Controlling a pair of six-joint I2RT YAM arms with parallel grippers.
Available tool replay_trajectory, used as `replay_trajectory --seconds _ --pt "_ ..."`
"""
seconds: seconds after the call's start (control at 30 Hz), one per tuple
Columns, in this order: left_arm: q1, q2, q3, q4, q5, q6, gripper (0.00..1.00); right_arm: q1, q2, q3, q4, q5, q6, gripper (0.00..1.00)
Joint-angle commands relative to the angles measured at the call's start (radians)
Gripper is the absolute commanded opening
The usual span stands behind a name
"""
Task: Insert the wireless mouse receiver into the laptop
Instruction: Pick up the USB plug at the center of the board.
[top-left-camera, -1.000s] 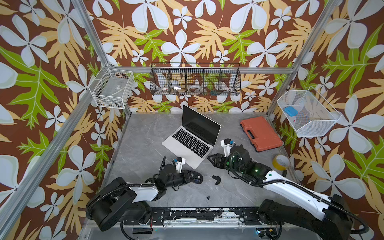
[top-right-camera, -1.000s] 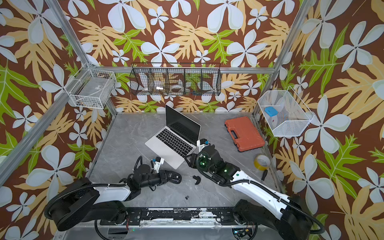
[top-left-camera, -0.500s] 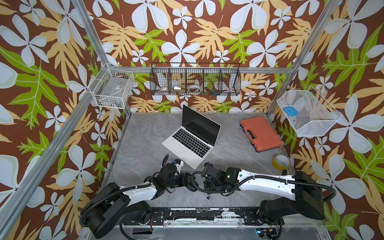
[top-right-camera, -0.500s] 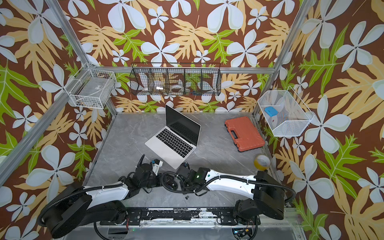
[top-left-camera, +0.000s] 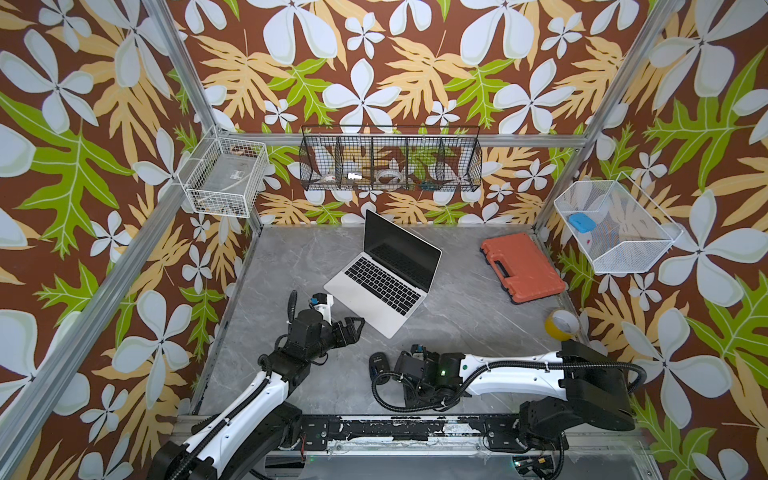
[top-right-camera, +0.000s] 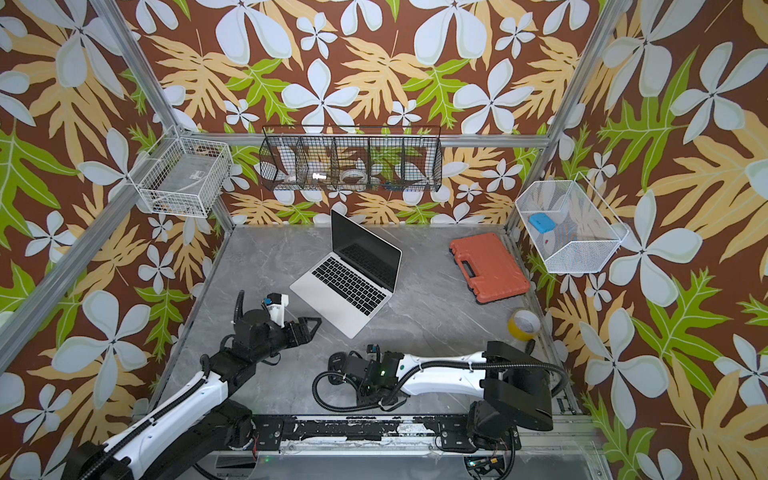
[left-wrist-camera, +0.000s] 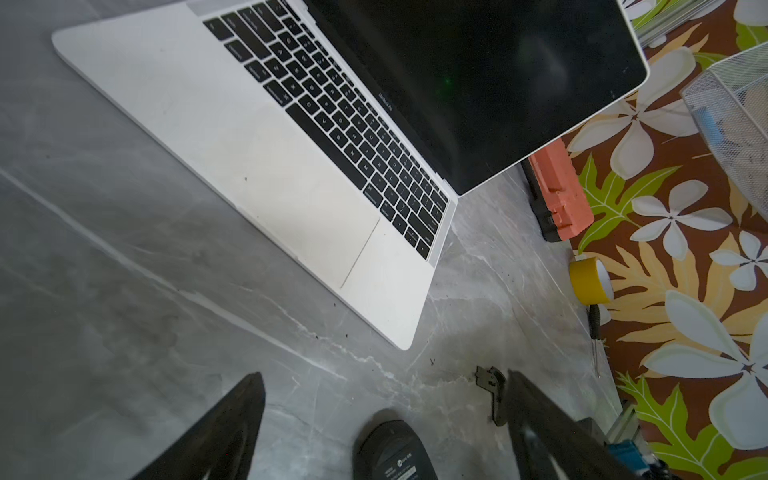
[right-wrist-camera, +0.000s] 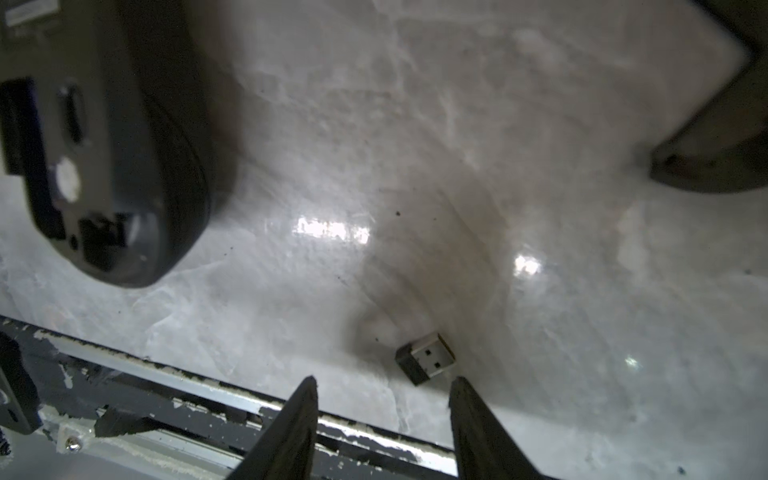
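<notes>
Now the right pincer (right-wrist-camera: 383, 384) hangs spread and empty just short of the receiver (right-wrist-camera: 424, 358). The receiver lies flat on the desk (right-wrist-camera: 540, 124) by the front rail (right-wrist-camera: 187, 386), near the upturned mouse (right-wrist-camera: 104, 145). Its stubby long axis sits skew to the pincer's closing line, with the metal plug pointing away from the mouse and the black cap toward it. Best to turn the wrist square, lower, and pinch the cap alone, leaving the plug clear. The left pincer (top-left-camera: 354, 329) is spread wide and empty by the laptop (top-left-camera: 376, 291) corner. No port shows.
</notes>
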Motion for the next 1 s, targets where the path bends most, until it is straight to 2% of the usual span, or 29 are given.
replay_trajectory --seconds 0.0,0.33,0.5,0.97 --pt "0.035 -0.005 0.019 -0.081 0.044 0.083 0.92 0.002 0.032 0.025 -0.030 0.015 0.006 0.52" --pt "0.044 0.003 0.031 -0.090 0.046 0.131 0.92 0.003 0.118 0.122 -0.118 0.059 -0.050 0.49" --pt "0.044 0.002 0.031 -0.087 0.048 0.133 0.92 0.003 0.101 0.143 -0.198 0.081 -0.072 0.47" --pt "0.044 0.008 0.028 -0.074 0.054 0.130 0.92 0.005 0.152 0.153 -0.179 0.035 -0.082 0.33"
